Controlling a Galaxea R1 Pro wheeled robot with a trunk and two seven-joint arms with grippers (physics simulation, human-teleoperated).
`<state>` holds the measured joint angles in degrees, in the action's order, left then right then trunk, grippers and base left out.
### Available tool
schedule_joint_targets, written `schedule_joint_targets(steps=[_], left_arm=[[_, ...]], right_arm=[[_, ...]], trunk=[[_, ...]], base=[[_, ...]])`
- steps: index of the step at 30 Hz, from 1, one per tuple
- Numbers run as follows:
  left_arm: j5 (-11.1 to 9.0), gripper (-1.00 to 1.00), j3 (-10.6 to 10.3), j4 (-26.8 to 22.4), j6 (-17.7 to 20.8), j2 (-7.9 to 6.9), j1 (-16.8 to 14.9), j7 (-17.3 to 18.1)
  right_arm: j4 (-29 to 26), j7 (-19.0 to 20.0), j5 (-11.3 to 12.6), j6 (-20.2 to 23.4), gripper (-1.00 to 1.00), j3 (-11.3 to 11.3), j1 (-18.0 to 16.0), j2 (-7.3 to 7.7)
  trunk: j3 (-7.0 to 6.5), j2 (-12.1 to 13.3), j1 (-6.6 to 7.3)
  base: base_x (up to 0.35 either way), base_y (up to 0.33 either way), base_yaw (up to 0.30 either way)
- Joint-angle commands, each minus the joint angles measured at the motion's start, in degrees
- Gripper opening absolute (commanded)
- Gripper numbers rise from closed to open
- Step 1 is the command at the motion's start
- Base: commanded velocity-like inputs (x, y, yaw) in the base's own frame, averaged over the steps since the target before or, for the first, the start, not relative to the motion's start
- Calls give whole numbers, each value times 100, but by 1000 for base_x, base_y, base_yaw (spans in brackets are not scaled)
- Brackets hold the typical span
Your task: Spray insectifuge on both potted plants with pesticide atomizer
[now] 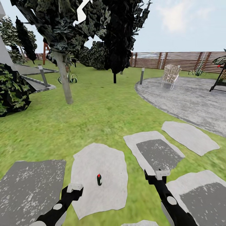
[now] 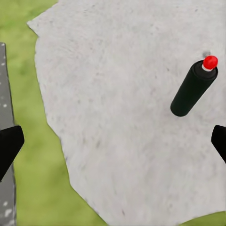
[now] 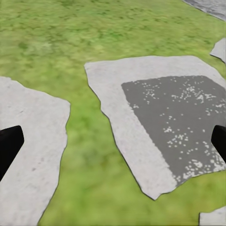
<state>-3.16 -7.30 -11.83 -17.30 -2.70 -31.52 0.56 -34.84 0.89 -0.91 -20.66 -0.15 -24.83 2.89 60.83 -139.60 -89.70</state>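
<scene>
- The atomizer (image 1: 99,179) stands upright on a pale stepping stone (image 1: 103,163) in the lawn (image 1: 94,116), between the two arms; it is dark with a red top, and no trigger can be made out.
- In the left wrist view the atomizer (image 2: 194,88) lies apart from both black fingertips (image 2: 9,146), which sit wide apart at the frame's edges and are cut off: the left gripper (image 1: 74,187) is open and empty.
- The right gripper (image 1: 158,174) hangs over a dark-patched stone (image 1: 157,153); its fingertips (image 3: 8,143) are likewise spread with nothing between them.
- Farther off: a stone patio (image 1: 188,97), a woven chair (image 1: 171,75), a slat fence (image 1: 175,59), dark trees (image 1: 119,34).
- A black frame (image 1: 219,78) is cut off at the right edge.
</scene>
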Motion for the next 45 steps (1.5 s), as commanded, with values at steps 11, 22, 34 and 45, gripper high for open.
schedule_joint_targets(steps=[11,22,34,45], left_arm=[[-27,100,-10,13,-292,-2,-3,3],[-25,100,-17,14,-309,-4,-3,5],[-18,100,-17,22,-309,-3,-3,3],[-18,100,-17,22,-312,-2,-3,5]], right_arm=[[11,8,-14,-25,100,-3,1,1],[4,-1,-6,-17,100,-3,-1,-36],[-5,-1,-6,-17,100,-3,-2,-35],[-5,-1,-6,-17,100,4,-1,-35]], trunk=[[211,-367,-202],[455,-382,-231],[721,-398,-261],[964,-412,-290]], base=[[0,0,0],[0,0,0],[0,0,0],[0,0,0]])
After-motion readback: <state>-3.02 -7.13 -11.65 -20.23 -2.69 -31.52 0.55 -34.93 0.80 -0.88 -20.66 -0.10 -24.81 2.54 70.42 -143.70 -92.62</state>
